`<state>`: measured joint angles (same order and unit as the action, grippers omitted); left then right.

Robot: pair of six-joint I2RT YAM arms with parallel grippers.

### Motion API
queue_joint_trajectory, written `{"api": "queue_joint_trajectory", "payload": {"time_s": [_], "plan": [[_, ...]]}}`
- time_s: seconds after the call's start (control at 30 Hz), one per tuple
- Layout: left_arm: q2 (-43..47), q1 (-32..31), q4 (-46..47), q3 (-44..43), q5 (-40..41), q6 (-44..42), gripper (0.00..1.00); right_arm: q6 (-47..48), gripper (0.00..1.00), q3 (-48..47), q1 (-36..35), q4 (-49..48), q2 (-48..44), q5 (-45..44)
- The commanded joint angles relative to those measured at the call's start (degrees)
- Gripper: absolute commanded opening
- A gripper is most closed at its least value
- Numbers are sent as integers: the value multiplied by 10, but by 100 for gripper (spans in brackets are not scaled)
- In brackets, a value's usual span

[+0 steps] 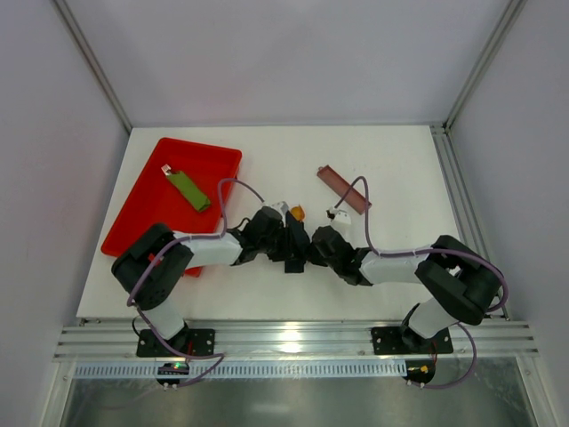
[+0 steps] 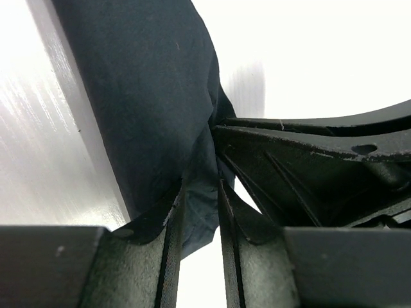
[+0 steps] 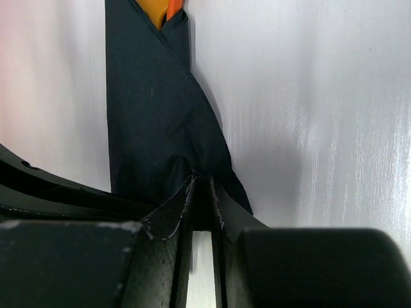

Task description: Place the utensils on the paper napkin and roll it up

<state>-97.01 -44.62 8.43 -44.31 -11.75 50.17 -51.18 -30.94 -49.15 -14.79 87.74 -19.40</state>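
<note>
Notes paper napkin (image 3: 154,115) wrapped round utensils (image 3: 160,9), tips protruding. Finds right gripper (image 3: 202,185) clamped on roll end; cannot tell hold of left gripper (image 2: 200,187). Judges rolling nearly complete.

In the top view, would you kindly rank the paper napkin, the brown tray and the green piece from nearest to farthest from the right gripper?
1. paper napkin: centre, touching the right gripper.
2. brown tray: beyond it, slightly to the right.
3. green piece: far left, inside the red tray.
</note>
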Motion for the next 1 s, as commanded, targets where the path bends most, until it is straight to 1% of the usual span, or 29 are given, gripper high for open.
{"api": "queue_joint_trajectory", "payload": {"time_s": [0.0,0.1,0.13,0.2,0.23,0.3,0.33,0.43,0.5,0.6,0.7,0.77,0.8,0.83,0.9,0.97], "plan": [[1,0,-44,-24,29,-26,27,-2,17,11,-7,70,7,-18],[-3,0,-60,-35,36,-34,27,0,17,5,-5,99,1,-32],[-3,-1,-61,-36,36,-35,27,2,17,3,-3,122,-6,-41],[-8,-1,-66,-35,38,-36,27,12,18,-5,1,142,-19,-46],[-10,0,-66,-34,39,-38,27,18,21,-7,2,144,-38,-45],[-13,0,-66,-31,40,-38,27,41,25,-13,7,144,-59,-35],[-14,-1,-65,-29,41,-38,27,47,25,-18,10,168,-68,-28],[-18,0,-61,-25,39,-36,26,72,25,-45,22,176,-99,-7],[-20,-1,-61,-24,40,-36,26,87,26,-50,38,166,-111,15],[-20,0,-60,-24,41,-35,26,90,26,-54,69,118,-95,75],[-21,0,-59,-22,40,-35,26,88,34,-54,103,73,-65,124],[-21,-1,-58,-20,40,-36,26,93,44,-47,124,22,-51,162],[-20,-1,-58,-19,40,-36,26,95,47,-44,140,-7,-38,203],[-20,0,-58,-18,42,-36,26,106,51,-50,149,-13,-31,226],[-20,-1,-59,-18,40,-39,26,116,54,-60,158,-12,-18,255],[-20,0,-62,-18,41,-42,26,138,54,-69,173,-21,-1,280]]}}
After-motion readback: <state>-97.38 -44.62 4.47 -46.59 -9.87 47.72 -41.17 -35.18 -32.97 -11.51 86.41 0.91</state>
